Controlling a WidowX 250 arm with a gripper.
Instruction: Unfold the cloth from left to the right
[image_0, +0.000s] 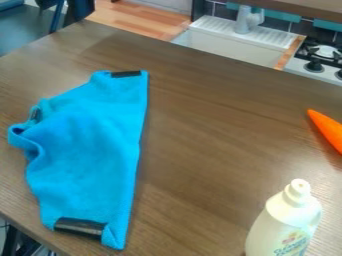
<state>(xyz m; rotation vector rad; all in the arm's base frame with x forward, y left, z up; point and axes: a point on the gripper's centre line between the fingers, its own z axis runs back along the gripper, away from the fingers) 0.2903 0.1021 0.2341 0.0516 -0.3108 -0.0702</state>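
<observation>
The blue cloth (90, 155) lies on the left part of the brown table, folded over, with a fairly straight edge along its right side. Its left side is uneven, with a raised, curled corner at the far left. Black strips mark its top corner and its bottom edge, and a small dark patch shows near the left corner. Nothing is touching the cloth from above.
A white bottle (286, 222) stands at the lower right of the table (200, 135). An orange carrot-like object (327, 129) lies at the right edge. Behind the table are a white sink (230, 46) and a stove (319, 59).
</observation>
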